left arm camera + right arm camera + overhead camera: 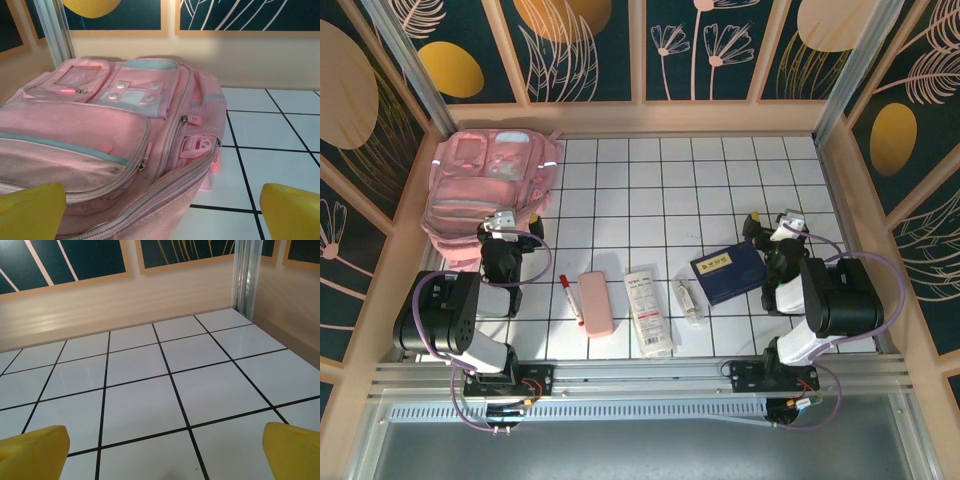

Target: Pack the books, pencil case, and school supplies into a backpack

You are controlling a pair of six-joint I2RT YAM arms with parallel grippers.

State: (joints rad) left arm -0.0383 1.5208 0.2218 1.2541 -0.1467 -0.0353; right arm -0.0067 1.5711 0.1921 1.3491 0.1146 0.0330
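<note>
Evidently soft and floppy, the pink backpack (pixel 490 195) lies flat at the far left of the surface (pixel 660 190), pockets up; a zipper pull or fabric edge looks like the surest hold. The stiff navy book (pixel 728 272), squashy pencil case (pixel 596 303), slick-looking packet (pixel 649 312) and slim marker (pixel 566 295) lie in a near row. The left claw (pixel 160 212) and right claw (pixel 160 452) are both spread and empty. Patterned walls (pixel 580 50) close in.

The backpack (pixel 490 185) is pink with pale blue-grey strips, the pencil case (pixel 596 303) plain pink. The book (pixel 728 272) is navy with a yellow label, the marker (pixel 568 298) red and white, the packet (pixel 649 310) white with red print. The counter (pixel 650 190) is white with a black grid; the walls (pixel 590 60) are dark teal with gold discs.
</note>
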